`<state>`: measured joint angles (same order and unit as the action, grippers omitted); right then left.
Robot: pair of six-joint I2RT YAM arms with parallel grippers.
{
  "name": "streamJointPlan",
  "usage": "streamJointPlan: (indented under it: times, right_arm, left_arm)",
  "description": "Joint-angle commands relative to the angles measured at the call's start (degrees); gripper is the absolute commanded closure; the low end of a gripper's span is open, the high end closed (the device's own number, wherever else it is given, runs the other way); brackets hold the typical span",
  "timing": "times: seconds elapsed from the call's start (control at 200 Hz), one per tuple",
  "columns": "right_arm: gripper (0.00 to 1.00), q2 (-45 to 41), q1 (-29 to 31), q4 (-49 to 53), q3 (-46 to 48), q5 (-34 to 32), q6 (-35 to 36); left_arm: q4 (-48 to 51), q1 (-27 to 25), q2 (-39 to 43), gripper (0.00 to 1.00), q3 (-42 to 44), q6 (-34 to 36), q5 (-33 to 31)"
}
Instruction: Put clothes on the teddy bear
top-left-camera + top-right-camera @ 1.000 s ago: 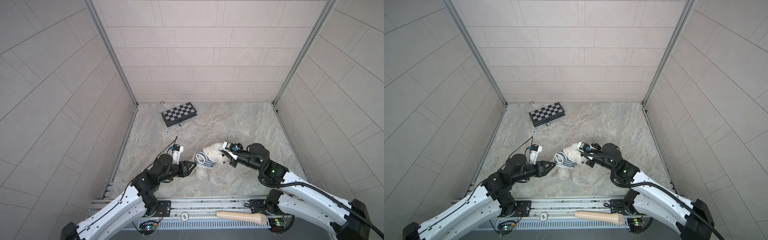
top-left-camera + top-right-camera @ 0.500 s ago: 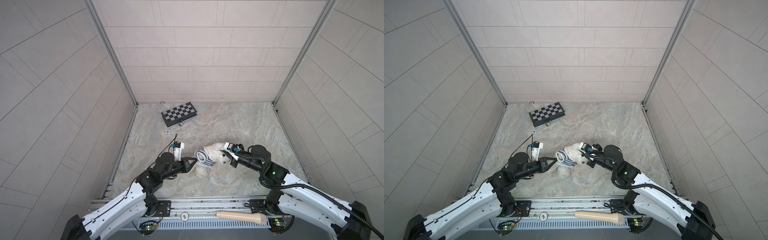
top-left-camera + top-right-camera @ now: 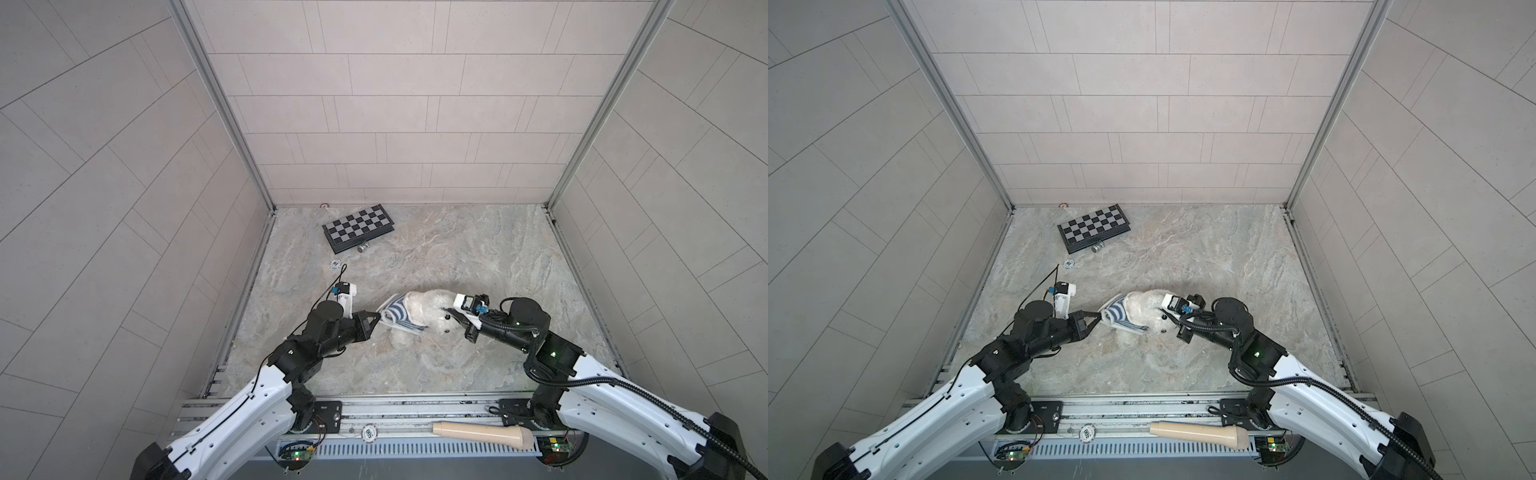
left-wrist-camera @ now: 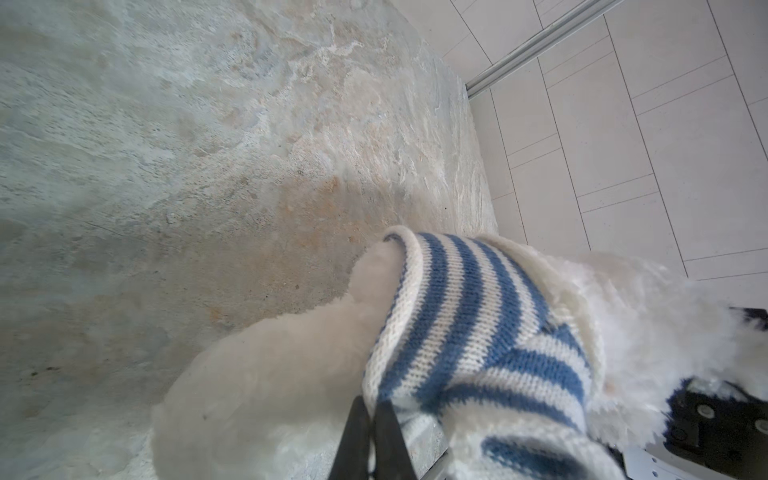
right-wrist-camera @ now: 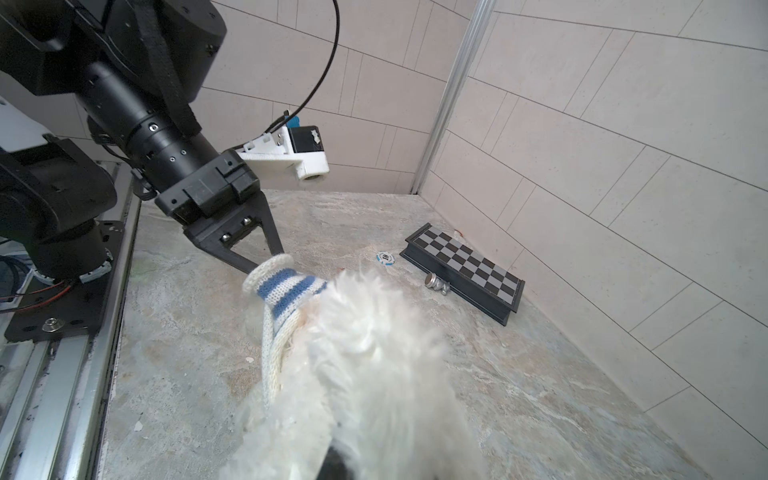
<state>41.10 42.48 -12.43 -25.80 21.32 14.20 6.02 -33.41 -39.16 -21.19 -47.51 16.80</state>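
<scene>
Top views, both: teddy bear [image 3: 426,305] on the marbled surface [image 3: 478,249], between my two arms. Striped shirt [image 3: 397,316] is bunched over the end toward my left jaws. Left jaws: together, pinching the shirt's rolled hem, white fur just beyond. Right jaws: tips buried in fur at the bear's opposite end; clamped or not, I cannot tell. Chessboard [image 3: 358,227] well apart, near the back wall.

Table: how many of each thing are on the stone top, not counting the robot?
Bear: 1
Shirt: 1
Chessboard: 1
Chess piece: 1
Chip: 1
Small red thing: 1
Total: 6
</scene>
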Motion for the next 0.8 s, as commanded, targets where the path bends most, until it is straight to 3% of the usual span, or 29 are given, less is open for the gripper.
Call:
streamJointPlan:
  times: [0.0, 0.165, 0.446, 0.591, 0.796]
  right_arm:
    - [1.0, -2.5, -0.1, -3.4, -0.4, 2.4, 1.3]
    - [1.0, -2.7, -0.1, -3.6, -0.4, 2.6, 1.1]
    - [1.0, -0.2, -0.1, -2.5, -1.6, 1.3, 0.7]
    - [1.0, 1.0, -0.1, -1.7, -2.3, 0.9, 0.7]
    - [1.0, 1.1, -0.2, -0.4, -2.4, -0.8, 1.8]
  left_arm:
    - [3.0, 2.6, -0.2, 1.0, 2.1, 2.2, -2.8]
    - [4.0, 2.8, -2.8, 1.0, 0.8, 4.9, -2.8]
    - [0.3, -0.3, -4.6, 1.0, -4.2, 10.9, 3.4]
    - [5.2, -2.2, -4.0, 0.81, -6.6, 15.3, 2.6]
    - [18.0, -3.4, 2.6, 0.69, -9.7, 21.3, -4.1]
